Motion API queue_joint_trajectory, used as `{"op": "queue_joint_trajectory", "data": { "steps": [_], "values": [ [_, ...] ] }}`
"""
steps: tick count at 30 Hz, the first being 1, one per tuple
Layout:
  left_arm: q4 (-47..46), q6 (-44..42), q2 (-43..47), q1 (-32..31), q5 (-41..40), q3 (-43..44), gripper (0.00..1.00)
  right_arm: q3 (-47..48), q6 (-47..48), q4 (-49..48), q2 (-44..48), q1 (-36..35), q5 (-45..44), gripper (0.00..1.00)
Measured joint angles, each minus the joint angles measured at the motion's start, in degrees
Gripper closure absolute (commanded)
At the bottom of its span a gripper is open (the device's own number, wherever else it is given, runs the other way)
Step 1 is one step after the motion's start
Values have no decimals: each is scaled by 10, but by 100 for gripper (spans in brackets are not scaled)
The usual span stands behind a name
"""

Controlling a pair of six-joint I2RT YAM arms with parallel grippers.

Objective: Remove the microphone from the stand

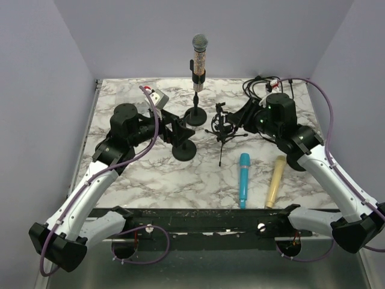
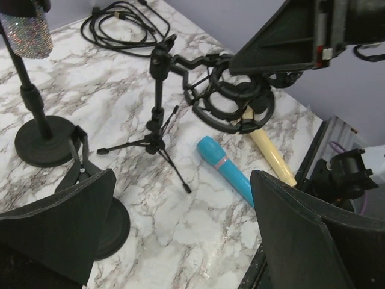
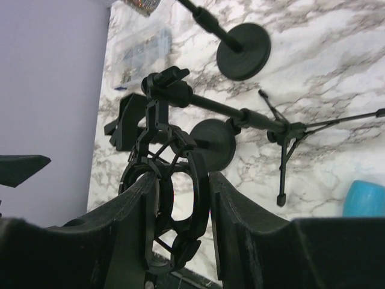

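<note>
Two claws work over the white-and-grey marble desk (image 1: pixel 162 180). The left claw (image 1: pixel 179 129) is released, its black wedge fingers (image 2: pixel 66 229) spread wide with nothing between them. It hovers just beside a short black stand with a round base (image 1: pixel 184 150).

The right claw (image 1: pixel 239 118) is grasping the black ring-shaped shock mount (image 3: pixel 180 180), the ring pinched between its two pads (image 3: pixel 240 211). That mount sits on top of a small black tripod stand (image 2: pixel 157 129), whose legs rest on the desk near the middle.

The glitter-bodied microphone with a silver mesh head (image 1: pixel 199 57) stands upright in the clip of a straight black pole stand with a round base (image 1: pixel 195 115). It is at the far middle of the desk, apart from both claws.

A bright blue handheld microphone (image 1: pixel 243 179) and a pale yellow handheld microphone (image 1: pixel 275 180) lie side by side on the near right part of the desk. A coiled black cable (image 1: pixel 260 85) lies at the far right corner.
</note>
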State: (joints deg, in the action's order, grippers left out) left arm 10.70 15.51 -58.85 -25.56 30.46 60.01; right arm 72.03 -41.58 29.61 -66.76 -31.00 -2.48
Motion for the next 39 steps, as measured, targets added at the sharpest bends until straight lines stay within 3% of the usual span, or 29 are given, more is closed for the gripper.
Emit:
{"op": "queue_joint_trajectory", "data": {
  "steps": [5, 12, 14, 17, 20, 27, 39],
  "values": [
    [-25, 35, 56, -32, -3, -31, 3, -42, -19, -11, 23, 1, 60, 57],
    [-78, 128, 126, -87, -21, -144, 5, -84, -34, -45, 48, 4, 99, 56],
    [-86, 147, 126, -107, -32, -166, 5, -90, -34, -49, 55, 4, 98, 53],
    [-99, 171, 123, -129, -52, -193, 7, -94, -21, -48, 62, 4, 77, 40],
    [-119, 189, 103, -144, -72, -203, 8, -94, 2, -43, 63, 4, 41, 26],
    [-145, 190, 8, -168, -103, -173, 10, -72, 66, -21, 48, 4, 0, 4],
    [-130, 108, -122, -169, -170, -63, 26, -18, 151, 3, 29, 4, 19, 0]
  ]
}}
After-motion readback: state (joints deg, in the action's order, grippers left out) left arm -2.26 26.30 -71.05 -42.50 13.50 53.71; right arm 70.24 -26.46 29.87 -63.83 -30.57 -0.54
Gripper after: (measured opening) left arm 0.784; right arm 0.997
